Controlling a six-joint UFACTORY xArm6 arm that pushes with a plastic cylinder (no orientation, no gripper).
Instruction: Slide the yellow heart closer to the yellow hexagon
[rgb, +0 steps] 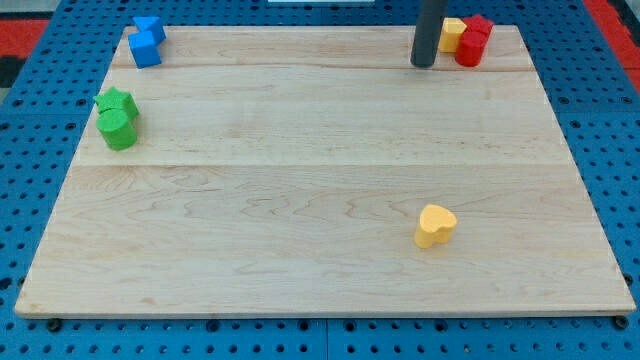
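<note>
The yellow heart lies on the wooden board toward the view's lower right. The yellow hexagon sits at the view's top right, partly hidden behind the rod and touching red blocks. My tip rests on the board just left of the yellow hexagon, far above the yellow heart in the view.
Two red blocks stand right of the yellow hexagon at the top right. Two blue blocks sit at the top left corner. A green star and a green block sit at the left edge. The board lies on a blue pegboard.
</note>
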